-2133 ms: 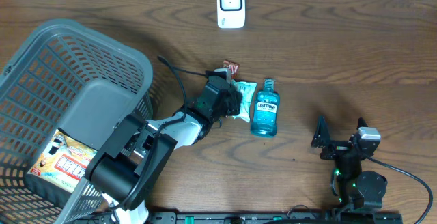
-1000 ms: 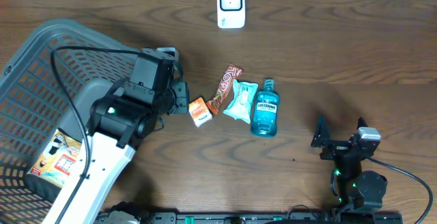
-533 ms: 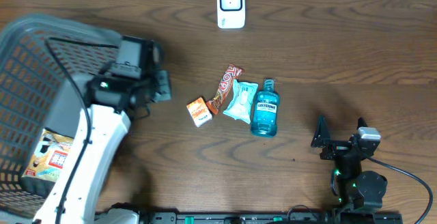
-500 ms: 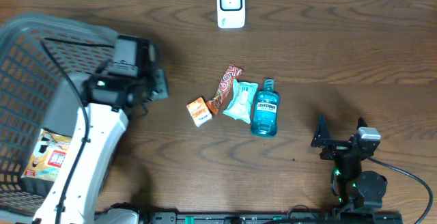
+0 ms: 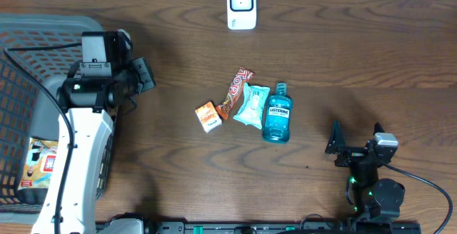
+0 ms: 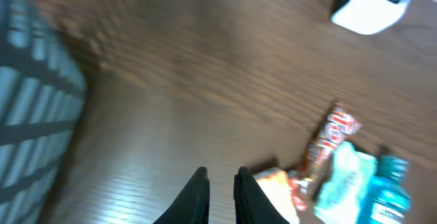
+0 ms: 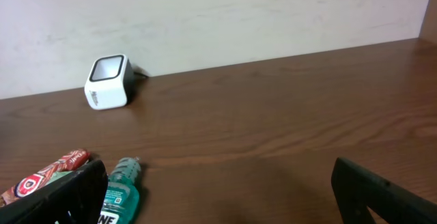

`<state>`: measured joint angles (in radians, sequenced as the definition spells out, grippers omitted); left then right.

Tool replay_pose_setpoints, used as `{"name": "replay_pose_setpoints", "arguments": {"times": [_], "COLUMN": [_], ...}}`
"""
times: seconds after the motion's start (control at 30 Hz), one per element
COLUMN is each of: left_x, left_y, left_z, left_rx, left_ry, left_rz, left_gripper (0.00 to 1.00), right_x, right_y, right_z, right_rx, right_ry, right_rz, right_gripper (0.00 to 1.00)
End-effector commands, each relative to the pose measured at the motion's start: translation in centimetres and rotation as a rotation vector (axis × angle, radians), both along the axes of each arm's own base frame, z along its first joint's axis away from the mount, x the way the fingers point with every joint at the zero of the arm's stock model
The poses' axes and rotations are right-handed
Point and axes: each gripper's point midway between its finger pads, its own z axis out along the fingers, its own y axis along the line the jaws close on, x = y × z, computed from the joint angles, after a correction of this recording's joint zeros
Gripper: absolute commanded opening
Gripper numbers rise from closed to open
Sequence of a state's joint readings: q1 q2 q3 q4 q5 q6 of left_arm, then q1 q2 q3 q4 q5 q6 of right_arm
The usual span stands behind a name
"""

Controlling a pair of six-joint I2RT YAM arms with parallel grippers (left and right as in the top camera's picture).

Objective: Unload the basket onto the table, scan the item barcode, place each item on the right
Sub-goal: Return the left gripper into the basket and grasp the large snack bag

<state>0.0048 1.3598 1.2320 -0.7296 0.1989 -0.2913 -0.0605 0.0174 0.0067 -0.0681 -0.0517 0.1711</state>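
Observation:
The white barcode scanner (image 5: 241,6) stands at the table's far edge, also seen in the left wrist view (image 6: 374,4) and the right wrist view (image 7: 108,80). Mid-table lie a small orange box (image 5: 208,116), a red candy bar (image 5: 235,91), a light blue packet (image 5: 252,105) and a blue mouthwash bottle (image 5: 277,115). My left gripper (image 5: 145,77) hovers well left of them, by the basket, its fingers (image 6: 196,191) shut with nothing between them. At the near right, my right gripper (image 5: 354,140) stands wide open and empty, facing the bottle (image 7: 121,190) and the scanner.
A grey plastic basket (image 5: 32,41) fills the left side, with a printed box (image 5: 39,164) lying in it. Its ribbed wall (image 6: 31,108) shows blurred in the left wrist view. Bare wood lies between the items and the right arm.
My left arm has swung back leftward, away from the items, toward the basket. The orange box stays on the table beside the candy bar. The basket has shifted left. The right arm is still.

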Motion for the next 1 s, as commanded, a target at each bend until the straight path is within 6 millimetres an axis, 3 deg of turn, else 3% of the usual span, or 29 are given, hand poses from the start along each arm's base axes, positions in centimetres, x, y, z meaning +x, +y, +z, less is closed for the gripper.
{"name": "replay_pose_setpoints", "arguments": {"times": [0.0, 0.17, 0.3, 0.4, 0.53, 0.63, 0.8, 0.97], "left_x": [-0.6, -1.7, -3.4, -4.9, -6.3, -7.3, -9.6, -12.1], "left_y": [-2.2, -4.9, -6.0, -4.9, -0.7, 3.4, 10.7, 15.5], "left_z": [2.8, 8.1, 14.6, 18.2, 21.3, 21.4, 17.2, 12.5], "left_rx": [-0.121, -0.235, -0.26, -0.207, -0.064, 0.044, 0.093, 0.025], "left_ry": [-0.076, -0.241, -0.472, -0.61, -0.711, -0.687, -0.483, -0.281], "left_rz": [-0.066, -0.191, -0.273, -0.234, -0.036, 0.15, 0.54, 0.832], "left_gripper": [0.14, 0.15, 0.16, 0.25, 0.29, 0.32, 1.0, 0.98], "right_x": [0.0, 0.0, 0.0, 0.0, 0.0, 0.0, 0.0, 0.0], "right_y": [0.1, 0.1, 0.1, 0.1, 0.1, 0.1, 0.1, 0.1], "right_z": [0.0, -0.1, 0.0, 0.0, 0.0, 0.0, 0.0, 0.0], "right_rx": [-0.012, -0.012, -0.012, -0.012, -0.012, -0.012, -0.012, -0.012], "right_ry": [0.0, 0.001, 0.0, 0.0, 0.0, 0.0, 0.0, 0.0], "right_rz": [0.005, 0.005, 0.005, 0.005, 0.005, 0.005, 0.005, 0.005], "right_gripper": [0.99, 0.99, 0.99, 0.99, 0.99, 0.99, 0.99, 0.99]}}
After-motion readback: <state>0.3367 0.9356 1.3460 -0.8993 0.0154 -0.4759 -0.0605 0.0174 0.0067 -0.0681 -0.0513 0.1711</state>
